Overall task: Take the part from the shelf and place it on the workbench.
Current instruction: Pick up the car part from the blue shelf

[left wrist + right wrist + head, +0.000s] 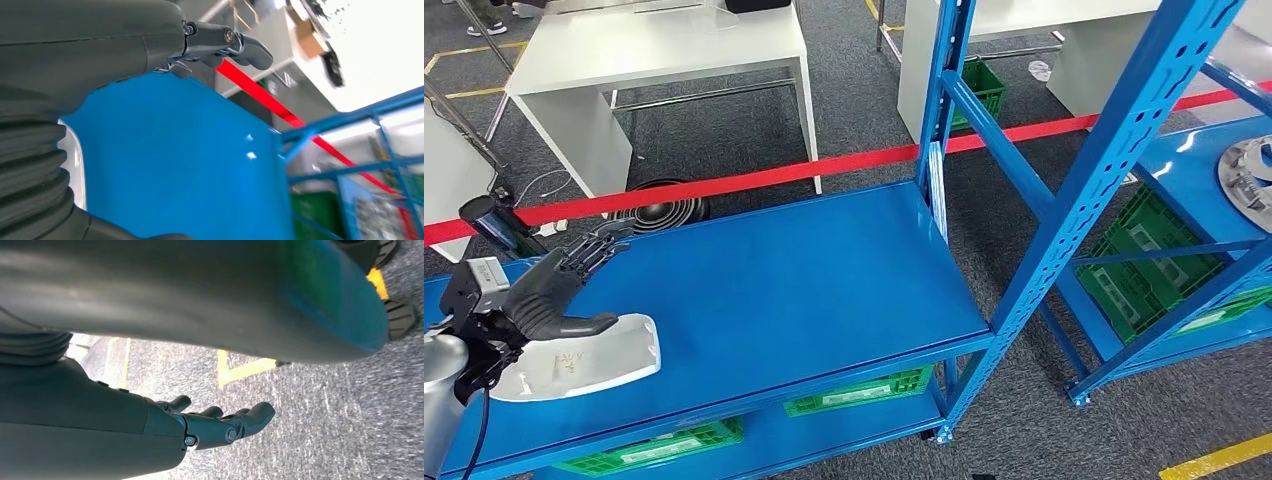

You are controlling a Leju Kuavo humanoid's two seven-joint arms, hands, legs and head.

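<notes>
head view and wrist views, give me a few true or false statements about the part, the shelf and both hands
1. The silver part lies on the blue shelf. True.
2. The left hand is closed around the part and lifting it. False: its fingers are spread above the part, which lies on the shelf.
3. A red tape runs behind the shelf. True.
4. The right hand holds a green crate. False: it holds nothing and hangs over grey floor.

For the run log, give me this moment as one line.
left hand: open over silver part | part: on blue shelf | right hand: open, hanging
</notes>
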